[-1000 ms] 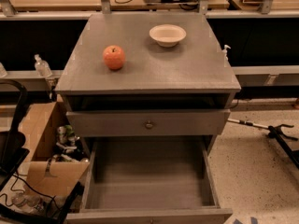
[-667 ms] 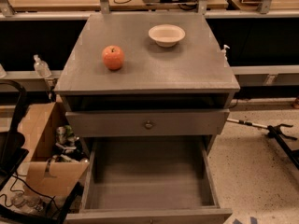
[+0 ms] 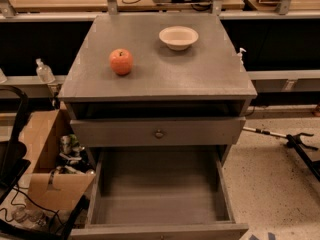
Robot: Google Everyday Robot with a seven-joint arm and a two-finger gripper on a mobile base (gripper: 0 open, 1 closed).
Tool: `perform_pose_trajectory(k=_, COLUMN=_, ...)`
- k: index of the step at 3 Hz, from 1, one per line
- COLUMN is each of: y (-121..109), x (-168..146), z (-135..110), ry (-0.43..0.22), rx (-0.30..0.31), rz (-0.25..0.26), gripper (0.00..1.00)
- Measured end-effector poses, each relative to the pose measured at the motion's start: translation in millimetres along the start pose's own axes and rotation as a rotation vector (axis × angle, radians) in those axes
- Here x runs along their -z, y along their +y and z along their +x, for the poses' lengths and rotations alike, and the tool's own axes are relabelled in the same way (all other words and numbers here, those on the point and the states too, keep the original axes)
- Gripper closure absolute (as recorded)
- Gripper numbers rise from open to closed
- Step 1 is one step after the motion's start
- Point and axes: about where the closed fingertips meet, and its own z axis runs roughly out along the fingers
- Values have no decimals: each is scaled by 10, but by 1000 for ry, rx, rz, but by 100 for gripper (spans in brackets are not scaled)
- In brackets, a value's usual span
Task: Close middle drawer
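While the gripper is out of view, so its state cannot be told, the middle drawer (image 3: 160, 199) stands pulled far out toward the near edge, under the pushed-in top drawer (image 3: 200, 132). On the table (image 3: 200, 74): apple (image 3: 121, 61) left, bowl (image 3: 178, 37) farther right.

The tabletop (image 3: 165, 76) is matt grey painted wood, faintly mottled. Below the tabletop, the middle drawer (image 3: 160, 204) is the same dull grey wood, its floor streaked along the grain. Just under the tabletop, a small knob (image 3: 159, 133) looks like dull metal. On the tabletop, the apple (image 3: 121, 61) is smooth with a slight sheen and the bowl (image 3: 178, 37) is pale and matt. Left of the tabletop, the box (image 3: 42, 149) is brown cardboard. The pincer is out of view.
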Motion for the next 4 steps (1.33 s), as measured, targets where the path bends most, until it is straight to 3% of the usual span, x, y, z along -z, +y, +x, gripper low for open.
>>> perform_pose_trajectory(k=1, y=-187, x=-263, z=-311, ry=-2, rx=63, rz=-9, gripper=100)
perform_pose_trajectory(k=2, y=-571, x=-531, z=-710, ry=13, rx=131, rz=-6, gripper=100)
perform_pose_trajectory(k=3, y=-586, x=-530, z=-716, ry=14, rx=135, rz=-5, gripper=100)
perform_pose_trajectory(k=4, y=-868, x=-601, z=-857, ry=20, rx=147, rz=1, gripper=100)
